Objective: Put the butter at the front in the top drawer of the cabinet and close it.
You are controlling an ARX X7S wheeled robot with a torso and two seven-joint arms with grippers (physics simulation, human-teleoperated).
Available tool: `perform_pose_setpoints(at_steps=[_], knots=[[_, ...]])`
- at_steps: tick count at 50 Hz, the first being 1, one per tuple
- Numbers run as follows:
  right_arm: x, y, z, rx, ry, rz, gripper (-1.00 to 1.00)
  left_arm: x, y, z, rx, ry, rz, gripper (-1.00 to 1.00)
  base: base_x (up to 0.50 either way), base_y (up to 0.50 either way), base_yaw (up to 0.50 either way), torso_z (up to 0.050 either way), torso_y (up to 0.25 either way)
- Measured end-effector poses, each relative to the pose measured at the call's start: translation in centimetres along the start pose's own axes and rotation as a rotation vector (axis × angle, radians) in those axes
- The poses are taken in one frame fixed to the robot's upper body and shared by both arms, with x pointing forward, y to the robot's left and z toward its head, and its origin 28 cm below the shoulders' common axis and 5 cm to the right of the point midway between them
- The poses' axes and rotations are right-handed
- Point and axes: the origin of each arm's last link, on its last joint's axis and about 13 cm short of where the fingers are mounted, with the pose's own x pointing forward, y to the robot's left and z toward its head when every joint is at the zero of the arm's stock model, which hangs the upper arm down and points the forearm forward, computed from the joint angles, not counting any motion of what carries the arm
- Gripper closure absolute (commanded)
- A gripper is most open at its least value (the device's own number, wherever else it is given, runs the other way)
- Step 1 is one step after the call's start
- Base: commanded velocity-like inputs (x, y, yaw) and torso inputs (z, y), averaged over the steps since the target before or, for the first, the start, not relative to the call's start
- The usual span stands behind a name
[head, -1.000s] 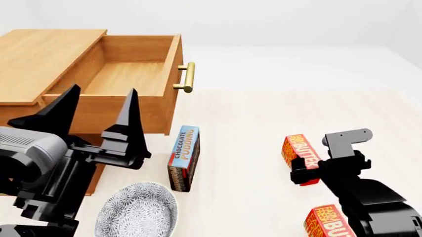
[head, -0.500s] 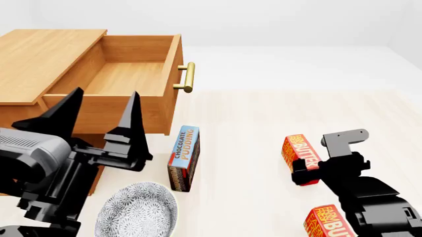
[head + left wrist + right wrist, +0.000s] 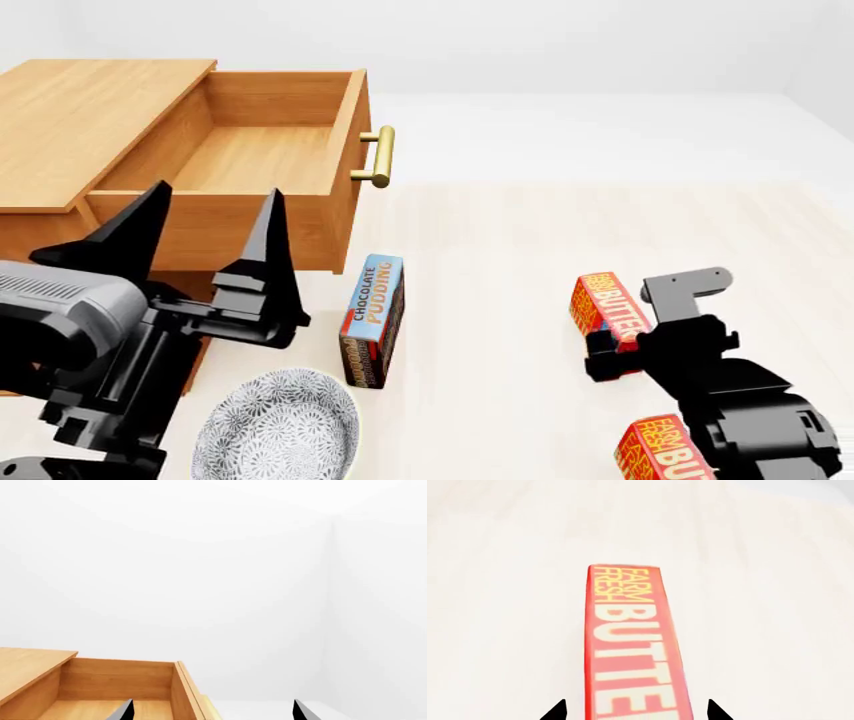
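Butter: red rectangular butter carton with yellow lettering, on the pale floor at 4 o'clock.
Right gripper: spread, fingertips straddling the carton – not clamped.
Left gripper: released, empty.
Top drawer: honey-coloured wood, pulled open – at 10 o'clock.

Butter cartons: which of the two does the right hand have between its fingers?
The butter farther from the robot, out beyond the right hand. The other carton sits at the picture's lower edge beside the arm.

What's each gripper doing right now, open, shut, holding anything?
Left gripper: open, empty, raised in front of the drawer.
Right gripper: open, fingers either side of the butter, not yet clamped.
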Motion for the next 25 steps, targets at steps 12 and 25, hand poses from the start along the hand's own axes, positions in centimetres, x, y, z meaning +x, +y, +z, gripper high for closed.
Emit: perform_pose_setpoints(at_steps=[12, 25], knots=[[0.43, 0.01, -0.28, 0.003, 0.032, 0.002, -1.0, 0.0, 0.01, -0.08, -0.001, 0.002, 0.0, -1.0, 0.0, 0.0, 0.0, 0.0, 0.0], [0.72, -0.15, -0.48, 0.004, 0.063, 0.005, -1.0, -0.04, 0.02, -0.16, -0.004, 0.005, 0.001, -1.0, 0.0, 0.0, 0.0, 0.0, 0.0]])
